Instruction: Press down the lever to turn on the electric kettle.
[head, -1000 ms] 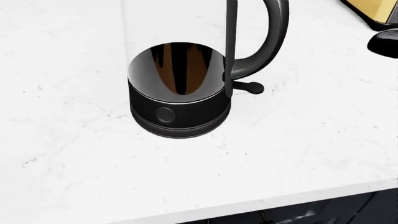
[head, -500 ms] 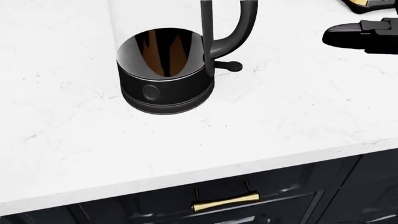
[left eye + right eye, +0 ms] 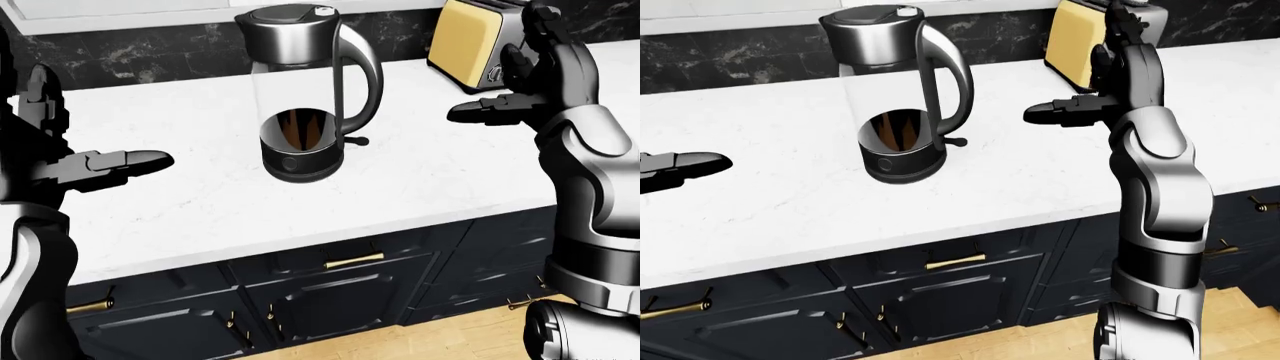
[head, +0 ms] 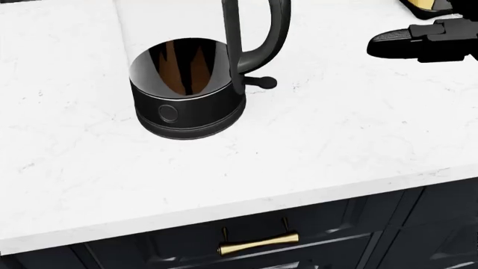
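Observation:
The electric kettle [image 3: 305,90] stands upright on the white marble counter [image 3: 200,202], with a glass body, chrome lid, black base and black handle on its right. Its small black lever [image 3: 355,140] sticks out at the foot of the handle; it also shows in the head view [image 4: 261,82]. My right hand [image 3: 480,112] hovers open and empty above the counter, well to the right of the lever, fingers pointing left. My left hand [image 3: 125,161] is open and empty over the counter, left of the kettle.
A yellow and chrome toaster [image 3: 475,34] stands at the top right, behind my right hand. A black marble backsplash [image 3: 130,52] runs behind the counter. Dark cabinets with brass handles [image 3: 352,261] sit below the counter edge, above a wooden floor [image 3: 440,341].
The camera has pulled away and down: the kettle shifts up-left in the head view and the cabinet front comes into sight. My right hand has come further into view at the top right.

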### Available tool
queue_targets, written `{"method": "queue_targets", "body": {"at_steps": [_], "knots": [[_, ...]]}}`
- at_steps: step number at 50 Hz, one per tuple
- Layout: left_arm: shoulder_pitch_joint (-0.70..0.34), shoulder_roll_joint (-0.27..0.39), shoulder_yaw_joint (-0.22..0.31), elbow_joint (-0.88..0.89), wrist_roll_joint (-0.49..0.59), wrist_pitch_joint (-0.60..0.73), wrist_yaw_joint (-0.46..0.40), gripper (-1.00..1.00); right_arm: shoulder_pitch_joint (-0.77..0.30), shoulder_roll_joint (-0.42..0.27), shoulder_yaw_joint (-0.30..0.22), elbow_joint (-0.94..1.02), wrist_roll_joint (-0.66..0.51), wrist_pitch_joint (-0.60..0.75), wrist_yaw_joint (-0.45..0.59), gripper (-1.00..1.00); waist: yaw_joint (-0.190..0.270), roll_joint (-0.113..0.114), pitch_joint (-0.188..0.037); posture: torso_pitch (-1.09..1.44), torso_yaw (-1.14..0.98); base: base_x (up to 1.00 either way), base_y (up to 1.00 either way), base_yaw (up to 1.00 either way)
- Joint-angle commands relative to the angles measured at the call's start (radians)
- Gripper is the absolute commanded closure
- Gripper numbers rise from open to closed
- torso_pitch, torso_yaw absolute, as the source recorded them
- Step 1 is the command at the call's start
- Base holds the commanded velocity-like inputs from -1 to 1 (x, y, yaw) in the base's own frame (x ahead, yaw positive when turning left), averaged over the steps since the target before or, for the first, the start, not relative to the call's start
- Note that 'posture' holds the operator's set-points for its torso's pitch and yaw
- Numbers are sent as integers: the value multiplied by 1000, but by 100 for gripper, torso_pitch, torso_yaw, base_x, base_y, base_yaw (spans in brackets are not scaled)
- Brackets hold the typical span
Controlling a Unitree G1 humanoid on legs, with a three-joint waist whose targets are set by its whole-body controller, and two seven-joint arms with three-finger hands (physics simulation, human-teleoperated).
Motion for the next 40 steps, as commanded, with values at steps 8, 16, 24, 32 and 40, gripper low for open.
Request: {"method": "queue_targets", "body": {"at_steps": [8, 16, 24, 32, 40], "knots": [[-30, 19, 6, -26, -5, -29, 2, -100, -48, -19, -22, -36, -8, -22, 5, -100, 5, -34, -21, 0, 0, 25, 0, 0], [-29, 21, 7, -23, -8, -32, 4, -100, -58, -19, -19, -33, -10, -21, 9, -100, -6, 48, -9, 0, 0, 25, 0, 0], [-29, 23, 8, -24, -11, -31, 6, -100, -70, -20, -20, -35, -7, -13, -1, -100, -1, 66, -5, 0, 0, 18, 0, 0], [-29, 23, 8, -26, -12, -30, 6, -100, -74, -24, -23, -40, 5, -12, -5, -100, 22, -2, -6, 0, 0, 0, 0, 0], [-29, 24, 12, -29, -15, -27, 6, -100, -80, -26, -18, -43, 5, -6, -6, -100, 12, 18, -19, 0, 0, 0, 0, 0]]}}
